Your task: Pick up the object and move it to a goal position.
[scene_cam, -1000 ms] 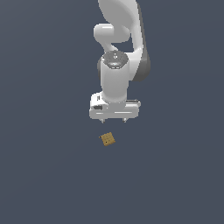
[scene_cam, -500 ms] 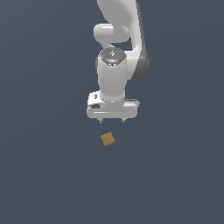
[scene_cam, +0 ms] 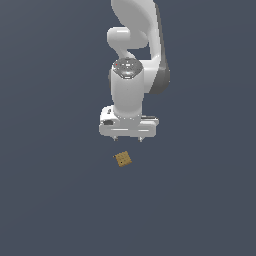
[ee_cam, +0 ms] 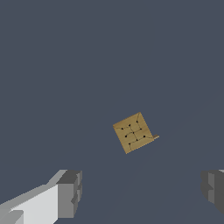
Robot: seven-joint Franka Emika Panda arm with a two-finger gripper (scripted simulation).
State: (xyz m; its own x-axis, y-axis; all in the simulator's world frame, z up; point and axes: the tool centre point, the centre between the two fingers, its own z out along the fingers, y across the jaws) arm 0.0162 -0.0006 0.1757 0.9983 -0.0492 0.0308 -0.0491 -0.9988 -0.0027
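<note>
The object is a tiny tan-brown cube (scene_cam: 123,159) with a darker grid on its face, lying on the dark grey floor, turned at an angle. It also shows in the wrist view (ee_cam: 133,132). My white gripper (scene_cam: 128,138) hangs above the cube and slightly behind it, apart from it. Its two fingertips point down and stand wide apart with nothing between them. In the wrist view the grey fingertips (ee_cam: 70,193) show at the edges, and the cube lies ahead of the gap between them.
The flat dark grey floor (scene_cam: 50,200) fills the scene all around. The white arm (scene_cam: 136,45) rises behind the gripper. No goal marker shows.
The gripper has shifted slightly toward the exterior view's left and a little lower. The cube has not moved.
</note>
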